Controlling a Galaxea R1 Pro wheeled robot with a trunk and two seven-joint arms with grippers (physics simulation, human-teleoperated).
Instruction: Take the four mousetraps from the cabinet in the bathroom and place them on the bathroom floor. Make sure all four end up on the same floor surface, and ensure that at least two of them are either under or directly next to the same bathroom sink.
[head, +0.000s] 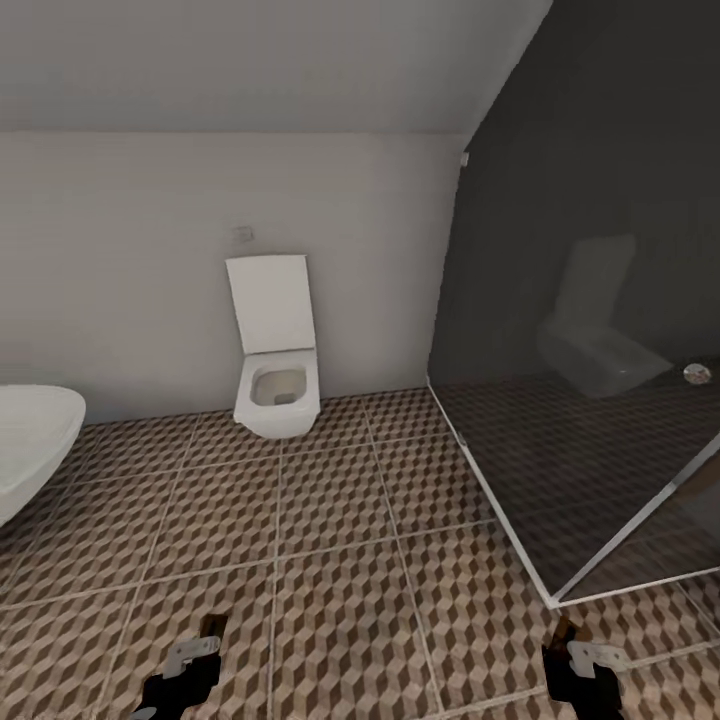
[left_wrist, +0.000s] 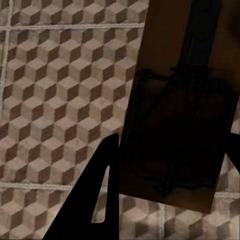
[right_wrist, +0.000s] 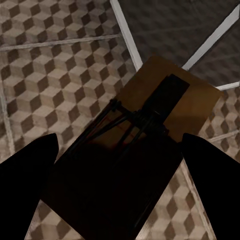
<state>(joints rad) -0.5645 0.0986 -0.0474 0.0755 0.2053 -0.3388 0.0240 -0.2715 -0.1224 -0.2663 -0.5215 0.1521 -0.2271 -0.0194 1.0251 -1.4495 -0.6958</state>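
Two mousetraps are carried above the bathroom floor (head: 340, 560): left gripper (left_wrist: 170, 165) grasps one mousetrap (left_wrist: 177, 120), right gripper (right_wrist: 120, 165) another (right_wrist: 150, 120). No writing is legible.

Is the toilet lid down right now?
No, the toilet lid stands raised against the wall, leaving the bowl open.

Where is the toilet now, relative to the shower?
In the head view, the white toilet stands against the back wall, left of the glass shower, with the bathtub rim further left.
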